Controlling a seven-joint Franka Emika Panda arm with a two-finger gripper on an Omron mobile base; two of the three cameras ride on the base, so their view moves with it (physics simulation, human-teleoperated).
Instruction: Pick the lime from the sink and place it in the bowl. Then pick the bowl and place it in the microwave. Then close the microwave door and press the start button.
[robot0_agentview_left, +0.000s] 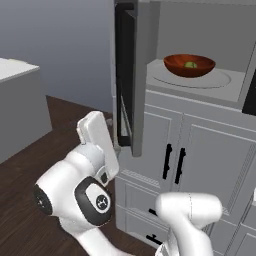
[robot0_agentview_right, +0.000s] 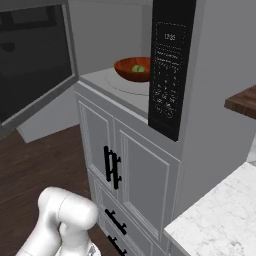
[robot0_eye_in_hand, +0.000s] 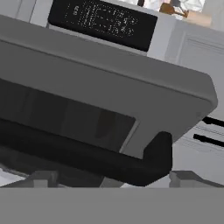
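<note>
The microwave (robot0_agentview_left: 200, 30) stands open, and the reddish-brown bowl (robot0_agentview_left: 175, 67) (robot0_agentview_right: 125, 71) rests on its round turntable. The yellow-green lime (robot0_agentview_left: 190, 64) (robot0_agentview_right: 138, 68) lies inside the bowl. The microwave door (robot0_agentview_left: 127, 75) (robot0_agentview_right: 30, 65) swings out to the left. In the hand view the door's grey frame (robot0_eye_in_hand: 109, 83) and black handle (robot0_eye_in_hand: 87, 157) are very close. My gripper (robot0_eye_in_hand: 114, 178) is open at the door's outer face with nothing held, and its fingertips (robot0_eye_in_hand: 43, 178) stand just before the handle. The dark control panel (robot0_agentview_right: 170, 65) sits on the microwave's right side. The sink is out of view.
Grey panelled cabinets with black handles (robot0_agentview_left: 172, 162) (robot0_agentview_right: 112, 167) sit under the microwave. A white marble counter (robot0_agentview_right: 220, 220) lies at the lower right and a wooden shelf edge (robot0_agentview_right: 242, 100) above it. A grey island (robot0_agentview_left: 15, 100) stands at the far left over dark wood floor.
</note>
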